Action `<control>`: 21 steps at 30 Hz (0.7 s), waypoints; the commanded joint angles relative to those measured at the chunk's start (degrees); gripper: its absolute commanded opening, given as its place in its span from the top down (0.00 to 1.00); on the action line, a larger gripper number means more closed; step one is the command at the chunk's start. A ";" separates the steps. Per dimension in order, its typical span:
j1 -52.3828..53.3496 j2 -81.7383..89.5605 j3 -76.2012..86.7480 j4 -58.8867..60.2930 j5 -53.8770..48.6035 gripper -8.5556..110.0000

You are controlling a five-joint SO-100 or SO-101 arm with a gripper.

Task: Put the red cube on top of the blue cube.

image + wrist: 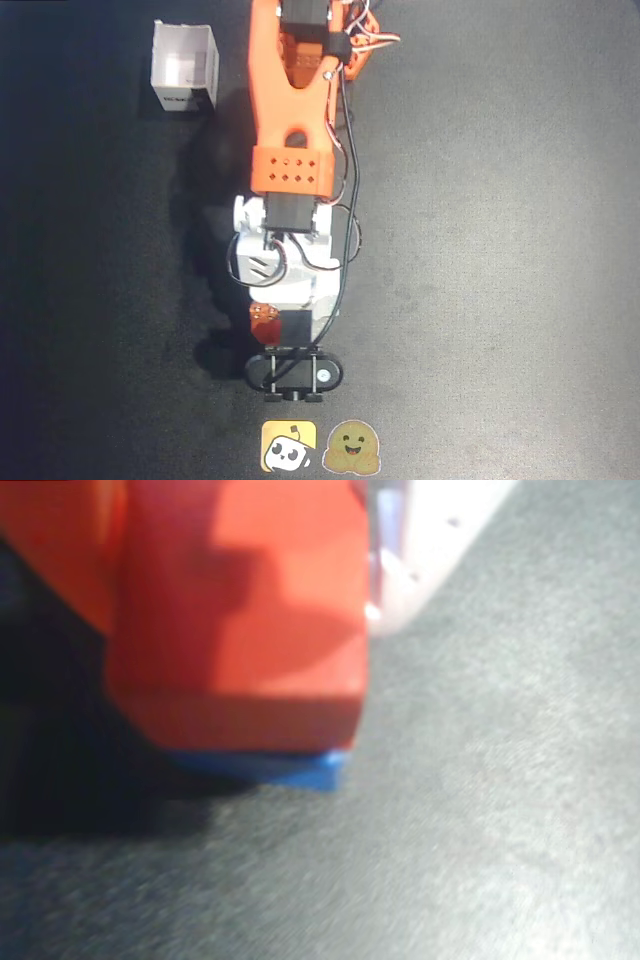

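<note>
Wrist view: blurred throughout; my lens sits so close that edges smear.
Red cube (240, 610): fills the 10-to-12 o'clock part of the wrist view, cut off by the top edge. A dark stepped shadow lies across its face.
Blue cube (300, 770): only a thin strip shows directly under the red cube, the two touching. The rest is hidden by the red cube and by shadow at 8 o'clock.
My finger (440, 540): a pale slab at 1 o'clock, pressed against the red cube's right side. Its base is cut off by the top edge.
My other finger: an orange shape at 10 o'clock may be it; too blurred to say.
My claw: the white finger touches the red cube, but whether I am pinching it I cannot tell.
Overhead view, my arm (290, 150): runs from 12 o'clock down to 6 o'clock and covers both cubes and my fingertips.
Mat (500, 250): dark and plain.
White box (185, 68): open, at 10 o'clock in the overhead view, well apart from my arm.
Stickers (318, 446): two, at 6 o'clock in the overhead view, just beyond my black camera bracket (295, 372).
</note>
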 commanded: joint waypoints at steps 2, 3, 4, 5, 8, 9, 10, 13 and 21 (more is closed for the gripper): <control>-0.44 2.64 -0.18 -0.79 0.62 0.76; -0.44 2.72 -0.09 -0.79 0.79 0.76; -0.44 2.72 -0.09 -0.79 0.88 0.76; -0.44 2.72 -0.09 -0.79 0.88 0.76; -0.44 2.72 -0.09 -0.79 1.05 0.76; -0.44 2.72 -0.09 -0.79 1.14 0.76; -0.44 2.72 -0.09 -0.88 1.23 0.75; -0.44 3.25 -0.09 -0.88 1.58 0.75; -0.79 7.91 1.14 -0.79 2.11 0.74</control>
